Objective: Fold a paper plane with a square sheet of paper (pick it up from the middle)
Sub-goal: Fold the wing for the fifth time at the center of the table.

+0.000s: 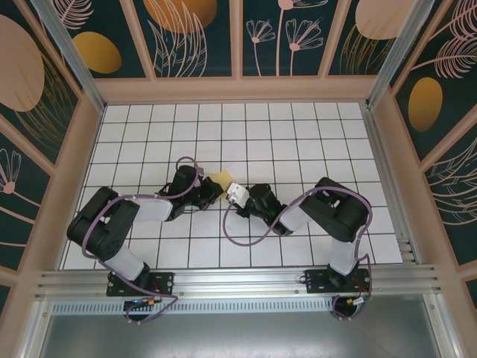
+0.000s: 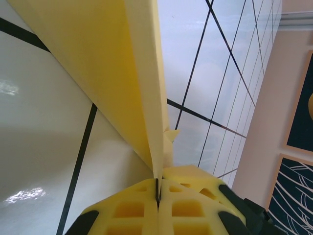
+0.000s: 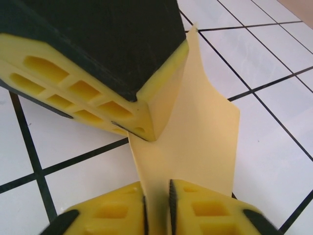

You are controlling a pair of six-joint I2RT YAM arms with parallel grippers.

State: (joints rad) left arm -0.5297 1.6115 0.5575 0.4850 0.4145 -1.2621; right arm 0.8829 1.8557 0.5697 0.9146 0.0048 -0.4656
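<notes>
Left gripper (image 2: 157,186): jaws shut tight on a folded edge of the sheet (image 3: 195,132); two layers run out from the pinch along a crease.
Sheet: creased, not flat, and held between the two grippers over the middle of the table (image 1: 298,134). Whether a corner touches the tiles cannot be told.
Right gripper (image 3: 156,198): jaws drawn close around the sheet's near edge, with the paper running through a narrow slot. Whether the pads bite cannot be told.
Risk, left: the pinch sits on a small bit of thin paper, so any pull away from the right side probably tears it there or drags the crease off line.
Risk, middle: the span between the grips has no support. If the arms push together or twist, it likely buckles and takes a stray crease.
Risk, right: if the hold is loose, the edge may slide out, leaving the sheet hanging from the left pinch and the fold askew.
Risk, crowding: in the right wrist view, a left finger hangs just beside the right fingertips. A small move could knock the two together and crush the paper.
</notes>
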